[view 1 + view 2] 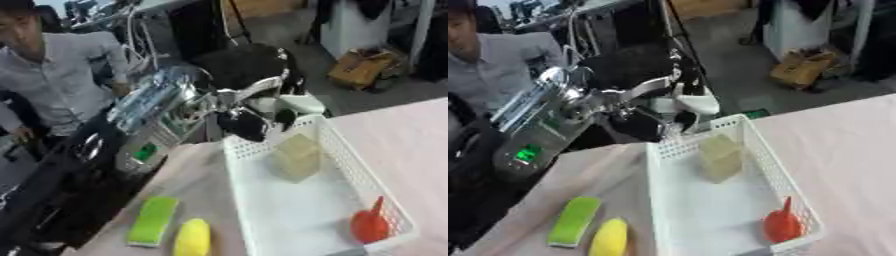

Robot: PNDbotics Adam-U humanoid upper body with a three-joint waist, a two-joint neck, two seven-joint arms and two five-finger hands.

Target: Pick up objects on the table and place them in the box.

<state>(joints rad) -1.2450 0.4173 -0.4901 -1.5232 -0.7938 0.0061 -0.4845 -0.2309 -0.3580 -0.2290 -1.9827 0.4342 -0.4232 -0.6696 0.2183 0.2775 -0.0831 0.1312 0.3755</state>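
Box (262, 210) on worktop (411, 135) contains pale block (297, 156) and red item (369, 225). Green (153, 220) and yellow (192, 238) items lie outside. Left hand (249, 122) at box rim; finger state unclear.

No text, label, brand, number or sign can be read on anything in either view. A small green light (528, 153) glows on the silver arm housing, but it carries no legible characters.

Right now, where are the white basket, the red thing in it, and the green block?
white basket (234, 172): left eye view, left rim.
red object (369, 227): left eye view, its round body.
green block (153, 220): left eye view, middle of top face.
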